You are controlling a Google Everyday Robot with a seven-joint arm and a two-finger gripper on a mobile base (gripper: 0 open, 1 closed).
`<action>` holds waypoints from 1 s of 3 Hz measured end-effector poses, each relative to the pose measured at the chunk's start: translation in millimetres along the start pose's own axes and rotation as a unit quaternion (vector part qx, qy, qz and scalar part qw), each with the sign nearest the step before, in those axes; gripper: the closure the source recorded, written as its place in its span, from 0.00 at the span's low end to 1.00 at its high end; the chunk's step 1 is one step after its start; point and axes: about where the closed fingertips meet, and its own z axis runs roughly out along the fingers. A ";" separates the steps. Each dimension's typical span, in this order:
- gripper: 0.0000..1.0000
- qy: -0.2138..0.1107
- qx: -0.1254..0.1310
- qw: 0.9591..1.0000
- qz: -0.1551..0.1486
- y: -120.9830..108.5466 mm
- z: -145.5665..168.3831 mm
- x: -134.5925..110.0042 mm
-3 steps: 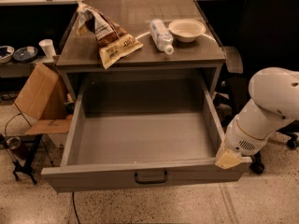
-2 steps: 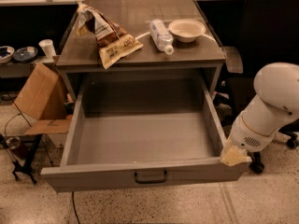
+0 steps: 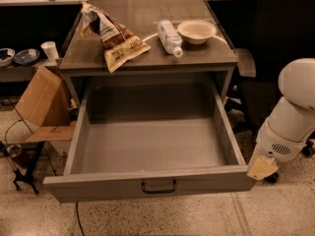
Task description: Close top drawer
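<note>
The top drawer [image 3: 147, 146] is a wide, deep grey drawer, pulled far out of the cabinet and empty inside. Its front panel [image 3: 98, 188] faces me, with a small dark bail handle [image 3: 158, 187] at its centre. My white arm [image 3: 290, 122] comes in from the right. My gripper [image 3: 261, 168], a cream-coloured end piece, sits right beside the drawer's front right corner, near the level of the drawer's top rim.
On the cabinet top [image 3: 197, 58] lie a chip bag [image 3: 115, 38], a plastic bottle [image 3: 170, 37] and a bowl [image 3: 197, 31]. A cardboard box [image 3: 42, 100] and a black stand [image 3: 27, 168] are on the left. A dark chair [image 3: 275, 43] stands behind my arm.
My arm's end has shifted a little to the right, towards the drawer's front right corner. The drawer has not moved.
</note>
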 end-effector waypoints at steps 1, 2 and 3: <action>1.00 0.011 -0.042 0.999 -0.002 12.6 24.6 5.3; 1.00 0.003 -0.063 0.998 -0.006 17.7 55.6 -0.1; 1.00 -0.015 -0.055 0.998 -0.007 10.5 66.0 -10.2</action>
